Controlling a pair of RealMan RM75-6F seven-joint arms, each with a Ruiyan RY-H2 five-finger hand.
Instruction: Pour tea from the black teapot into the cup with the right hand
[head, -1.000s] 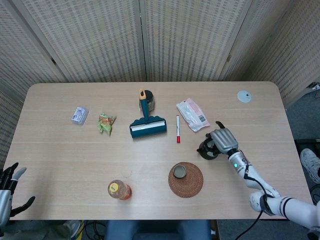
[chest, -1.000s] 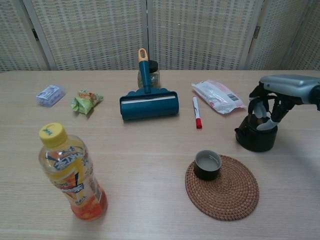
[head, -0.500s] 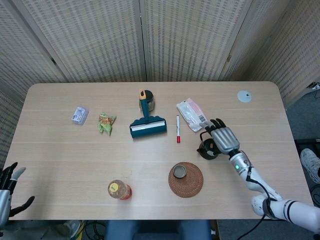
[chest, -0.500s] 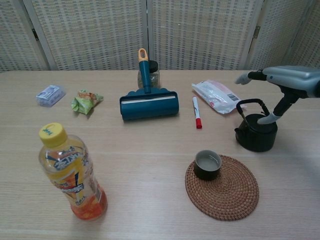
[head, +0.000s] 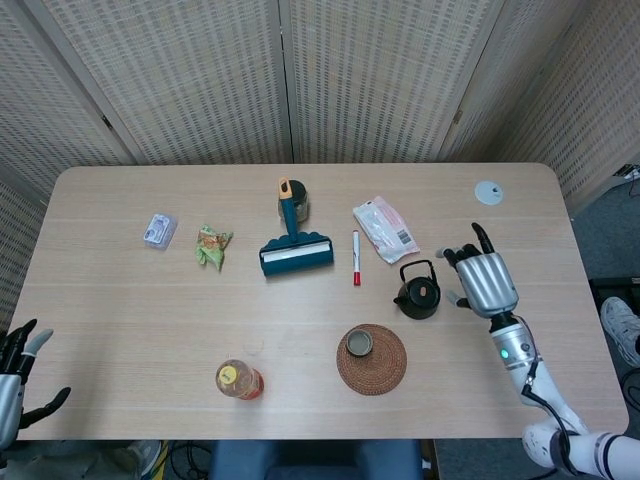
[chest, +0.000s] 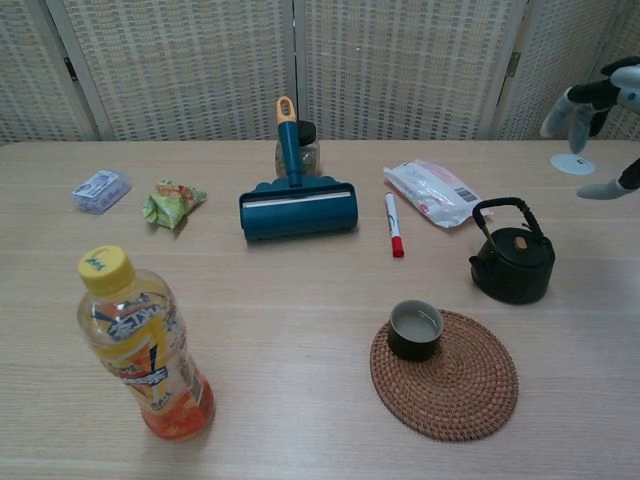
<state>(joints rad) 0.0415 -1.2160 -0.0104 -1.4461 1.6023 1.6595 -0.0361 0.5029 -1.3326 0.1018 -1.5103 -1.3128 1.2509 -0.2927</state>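
Where table (head: 300, 330) lies bare, right hand (head: 487, 280) (fingers spread) beside teapot (head: 418, 296).

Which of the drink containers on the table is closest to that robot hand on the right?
The black teapot, standing just beside the right hand without touching it. The cup on the woven coaster and the yellow-capped bottle are farther off.

The table (head: 120, 320) carries a bottle (head: 238, 379) near left, a mat (head: 385, 368) under a cup (head: 359, 344), and a teapot (head: 418, 293) right. Farther lie a roller (head: 295, 247), marker (head: 355, 258), packet (head: 384, 228), wrapper (head: 212, 246), box (head: 159, 230) and disc (head: 488, 192).
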